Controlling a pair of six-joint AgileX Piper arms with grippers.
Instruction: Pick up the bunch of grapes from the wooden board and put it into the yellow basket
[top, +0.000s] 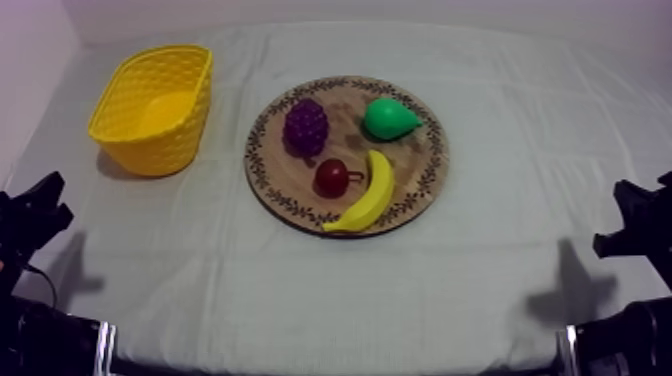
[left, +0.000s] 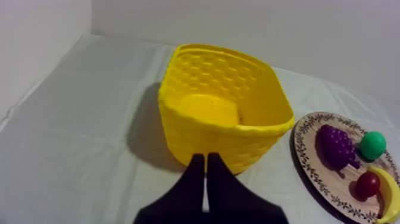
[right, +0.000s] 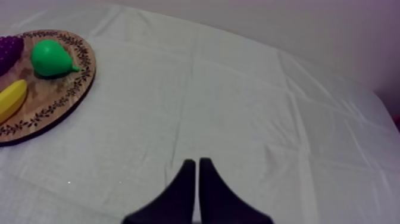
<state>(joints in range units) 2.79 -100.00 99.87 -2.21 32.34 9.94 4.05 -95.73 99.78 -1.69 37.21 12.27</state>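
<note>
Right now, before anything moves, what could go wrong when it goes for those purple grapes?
1. The purple bunch of toy grapes lies close beside the small red fruit on the round wooden board; a reaching tool might knock that fruit away.
2. The left tool and the right tool are both shut; without opening first, either would only push the grapes.
3. The yellow plastic basket may be light: a drop onto its rim could tip or shift it.

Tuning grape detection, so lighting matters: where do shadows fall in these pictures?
Top view: shadow on the cloth beside the yellow basket; the bunch of grapes darkens the wooden board beside it. Left wrist view: darker shadow beside the basket, away from the board.
</note>
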